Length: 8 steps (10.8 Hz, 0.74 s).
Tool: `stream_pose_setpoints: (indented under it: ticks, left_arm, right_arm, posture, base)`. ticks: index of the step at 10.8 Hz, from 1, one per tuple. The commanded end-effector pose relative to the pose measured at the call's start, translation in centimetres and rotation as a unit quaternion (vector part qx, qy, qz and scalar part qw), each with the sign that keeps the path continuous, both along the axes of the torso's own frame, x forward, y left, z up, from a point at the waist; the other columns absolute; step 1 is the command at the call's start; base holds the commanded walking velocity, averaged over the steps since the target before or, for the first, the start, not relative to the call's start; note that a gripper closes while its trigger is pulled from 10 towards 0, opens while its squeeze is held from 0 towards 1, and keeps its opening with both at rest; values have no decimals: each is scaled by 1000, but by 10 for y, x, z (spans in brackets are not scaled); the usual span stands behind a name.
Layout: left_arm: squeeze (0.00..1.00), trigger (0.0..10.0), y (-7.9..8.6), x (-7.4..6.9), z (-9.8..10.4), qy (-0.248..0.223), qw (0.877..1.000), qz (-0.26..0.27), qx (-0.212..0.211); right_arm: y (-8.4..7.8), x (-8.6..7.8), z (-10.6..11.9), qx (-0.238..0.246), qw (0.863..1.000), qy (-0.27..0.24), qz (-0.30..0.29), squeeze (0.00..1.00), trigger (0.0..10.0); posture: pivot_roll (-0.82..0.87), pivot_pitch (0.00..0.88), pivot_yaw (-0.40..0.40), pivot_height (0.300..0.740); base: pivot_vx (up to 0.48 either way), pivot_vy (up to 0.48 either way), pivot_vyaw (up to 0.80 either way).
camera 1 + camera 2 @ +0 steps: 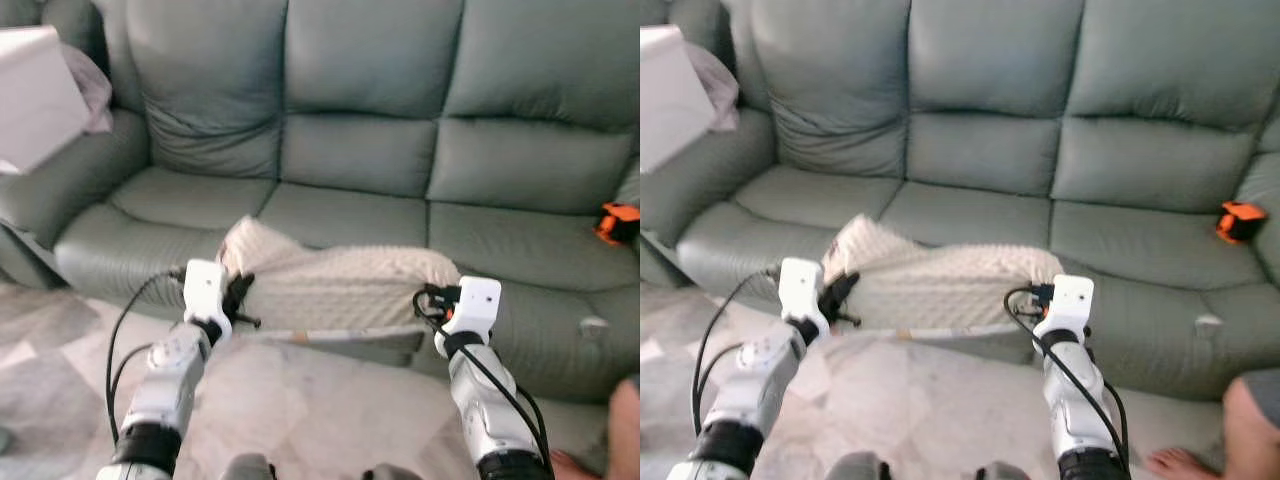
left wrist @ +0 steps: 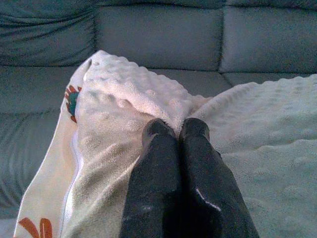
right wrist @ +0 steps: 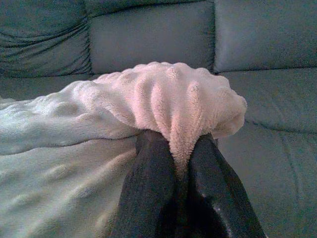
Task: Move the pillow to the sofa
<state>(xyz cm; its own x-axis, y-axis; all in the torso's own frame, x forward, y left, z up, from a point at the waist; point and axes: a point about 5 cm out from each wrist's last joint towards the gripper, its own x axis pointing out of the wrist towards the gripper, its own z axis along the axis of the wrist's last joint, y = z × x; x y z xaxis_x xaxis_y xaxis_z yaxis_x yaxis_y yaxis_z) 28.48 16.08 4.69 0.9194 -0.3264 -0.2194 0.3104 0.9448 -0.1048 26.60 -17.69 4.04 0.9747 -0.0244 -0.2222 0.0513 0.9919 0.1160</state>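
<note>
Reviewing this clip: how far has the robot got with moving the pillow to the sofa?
Done: the pillow is picked up and carried to the front of the sofa. In hand: the left gripper pinches one end and the right gripper pinches the other, holding it over the front edge of the seat cushions. Left: setting it down on the seat and letting go.

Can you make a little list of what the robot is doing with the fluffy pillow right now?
holding: cream pillow, one end in each gripper
left gripper: pinched shut on pillow fabric
right gripper: pinched shut on the other end
pillow place: at the front edge of the green sofa
also there: orange thing on sofa, person's foot on floor
</note>
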Motion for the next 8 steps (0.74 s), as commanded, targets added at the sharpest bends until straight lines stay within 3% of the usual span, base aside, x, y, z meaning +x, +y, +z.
stream_pose_setpoints:
  ticks: [1,3,8]
  left_arm:
    - [0,10000,9,6,9,-22,1000,10,2]
    - [0,10000,8,7,9,-24,1000,10,1]
    - [0,10000,5,7,8,-27,1000,2,-1]
  right_arm:
    - [-1,3,8,1,1000,-17,-7,0,10000]
    - [0,4,8,2,1000,-17,-5,0,10000]
    - [2,1,8,1,1000,-16,-6,0,10000]
  posture:
    - [-42,0,21,740]
    - [-42,0,22,740]
    - [-45,0,28,740]
  base:
    - [0,0,0]
    - [167,0,0]
    - [402,0,0]
